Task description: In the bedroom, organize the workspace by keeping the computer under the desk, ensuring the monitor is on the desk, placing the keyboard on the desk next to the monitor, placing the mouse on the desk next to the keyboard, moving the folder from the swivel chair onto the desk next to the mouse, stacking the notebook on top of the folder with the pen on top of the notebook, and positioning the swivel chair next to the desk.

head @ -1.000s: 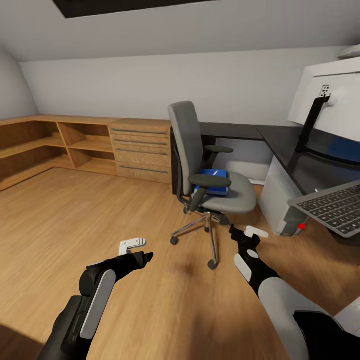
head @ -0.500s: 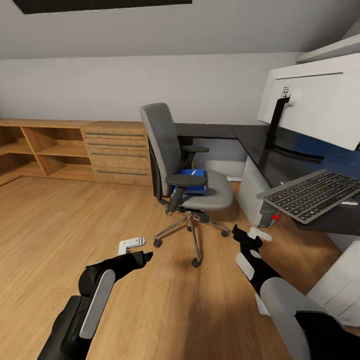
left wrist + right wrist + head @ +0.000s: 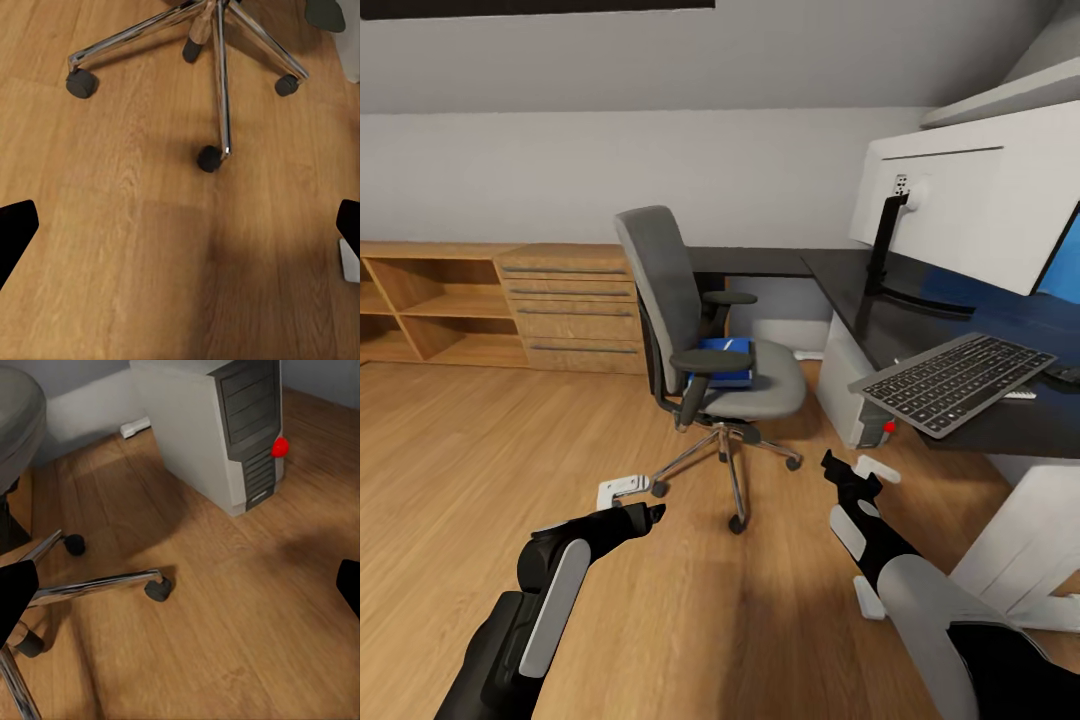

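Note:
The grey swivel chair (image 3: 690, 330) stands on the wood floor, a little way from the black desk (image 3: 850, 290). A blue folder (image 3: 722, 362) lies on its seat. The monitor (image 3: 970, 200) is on the desk with its pale back towards me. The keyboard (image 3: 955, 380) lies tilted, overhanging the desk's front edge. Beneath the desk sits the computer (image 3: 855, 395) (image 3: 217, 427), with a red spot on its front. My left gripper (image 3: 638, 502) (image 3: 180, 232) is open above the floor near the chair's chrome base (image 3: 217, 112). My right gripper (image 3: 857, 470) (image 3: 180, 585) is open, low, between chair and computer.
A wooden chest of drawers (image 3: 570, 305) and open wooden shelves (image 3: 430, 310) line the back wall at the left. A white desk support (image 3: 1030, 540) stands close on my right. Bare wood floor (image 3: 480, 450) stretches to the left of the chair.
The whole view has swung to the right, so the chair sits further left in the picture and more of the desk and keyboard shows. Both arms hold the same pose, grippers still open.

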You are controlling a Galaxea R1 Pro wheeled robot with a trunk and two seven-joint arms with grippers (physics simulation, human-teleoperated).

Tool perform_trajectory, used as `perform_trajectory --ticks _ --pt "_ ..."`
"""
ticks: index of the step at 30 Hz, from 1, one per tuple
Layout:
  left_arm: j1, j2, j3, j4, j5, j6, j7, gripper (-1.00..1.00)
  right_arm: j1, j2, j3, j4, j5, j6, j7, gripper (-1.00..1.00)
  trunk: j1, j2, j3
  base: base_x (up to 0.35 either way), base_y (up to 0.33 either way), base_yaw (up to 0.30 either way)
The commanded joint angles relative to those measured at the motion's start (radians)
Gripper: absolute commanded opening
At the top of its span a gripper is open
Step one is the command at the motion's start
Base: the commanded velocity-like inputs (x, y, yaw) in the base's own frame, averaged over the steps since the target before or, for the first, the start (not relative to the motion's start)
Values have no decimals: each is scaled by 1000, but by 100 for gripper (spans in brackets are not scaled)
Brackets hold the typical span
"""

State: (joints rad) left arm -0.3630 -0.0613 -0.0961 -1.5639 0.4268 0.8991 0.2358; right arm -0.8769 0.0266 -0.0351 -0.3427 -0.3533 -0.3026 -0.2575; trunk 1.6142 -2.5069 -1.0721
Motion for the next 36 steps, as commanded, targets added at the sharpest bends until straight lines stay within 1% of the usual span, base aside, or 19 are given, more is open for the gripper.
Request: perform_trajectory --ticks 1,7,19,33,36 --pt "-1 0 0 -1 10 3 10 100 -1 1 -3 0 -3 -4 1 100 0 0 -1 0 0 -7" --pt "-1 0 1 -1 11 3 10 100 -1 1 -3 -2 -3 -4 1 100 0 0 -1 51 43 -3" --pt "-1 0 1 -1 11 3 10 100 -1 1 -3 -6 -3 -4 -2 100 0 0 -1 191 160 0" --pt "-1 0 1 -1 11 3 10 100 -1 -3 -5 -13 -1 -5 -3 100 0 0 -1 29 18 0" --pt "-1 0 1 -1 10 3 10 100 -1 -7 -5 -17 4 -14 -6 100 0 0 -1 0 0 0"
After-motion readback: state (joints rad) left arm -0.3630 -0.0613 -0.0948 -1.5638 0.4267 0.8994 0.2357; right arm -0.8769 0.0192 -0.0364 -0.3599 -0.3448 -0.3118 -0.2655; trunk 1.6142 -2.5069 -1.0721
